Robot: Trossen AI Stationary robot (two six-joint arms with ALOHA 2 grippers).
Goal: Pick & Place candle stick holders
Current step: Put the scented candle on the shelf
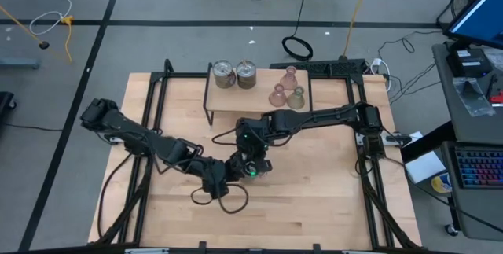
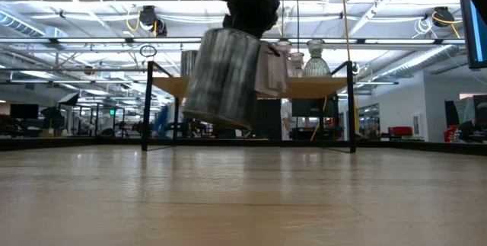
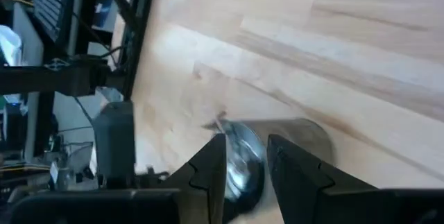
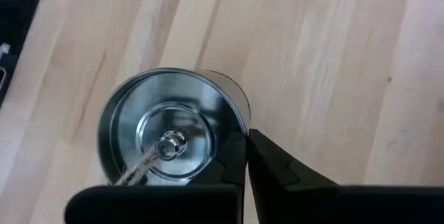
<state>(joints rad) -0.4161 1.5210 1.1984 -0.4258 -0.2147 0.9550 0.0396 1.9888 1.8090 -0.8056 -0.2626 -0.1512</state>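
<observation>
A wooden table (image 1: 314, 199) carries a raised shelf (image 1: 224, 97) bearing two silver holders (image 1: 235, 74) and three glass holders (image 1: 287, 90).

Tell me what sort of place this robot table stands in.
Most likely a large open lab or industrial workshop. The low view shows a high ceiling with exposed pipes and ducts and rows of workstations behind the wooden table. From above, cables trail over a grey floor, and a desk with a keyboard stands alongside.
</observation>
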